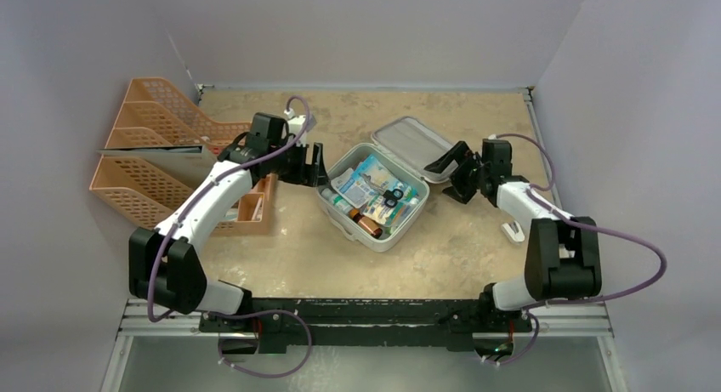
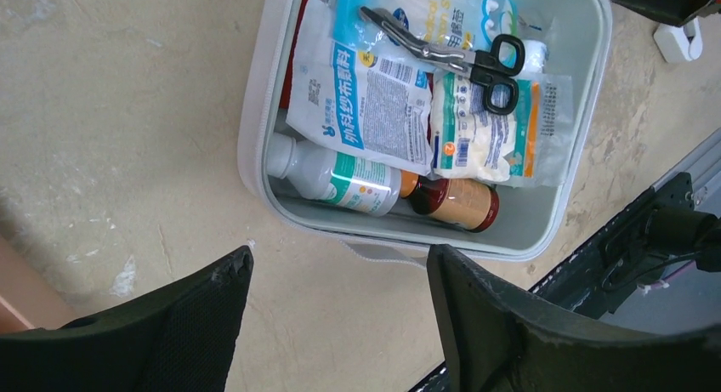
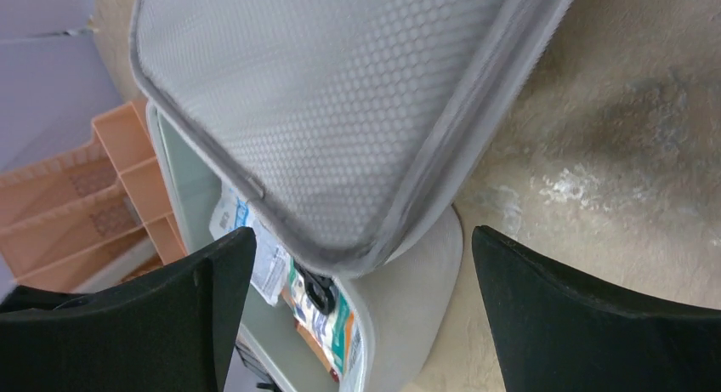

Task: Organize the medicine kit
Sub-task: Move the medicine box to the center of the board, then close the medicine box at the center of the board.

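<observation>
1. Hard to make out: in the left wrist view the far side of the medicine kit (image 2: 255, 111) runs off the top edge, and the print on the packets is too small to read. In the right wrist view the lid (image 3: 340, 94) hides most of the inside.
2. A small white object (image 1: 513, 232) on the table (image 1: 442, 264) lies at 4 o'clock from the kit. I cannot tell what it is.
3. The left pincer (image 1: 310, 164) hangs at 9 o'clock just beside the medicine kit (image 1: 374, 239), its fingers well apart with nothing between them.
4. The right pincer (image 1: 449, 175) sits at 2 o'clock near the lid's (image 1: 412, 145) outer edge. Its fingers are spread wide, and I cannot tell whether they touch the lid.
5. Orange trays (image 1: 153, 154) stand at 9 o'clock, well apart from the kit, and the left arm crosses in front of them.
6. The kit stands mid-table, open, with its lid tilted back at 1 o'clock.
7. Nearest the left wrist camera inside the kit lie a white bottle (image 2: 332, 175) and a brown bottle (image 2: 455, 202), end to end. Over them sit a gauze packet (image 2: 366, 103) and a cotton packet (image 2: 493, 128), and black-handled scissors (image 2: 451, 56) lie on top
</observation>
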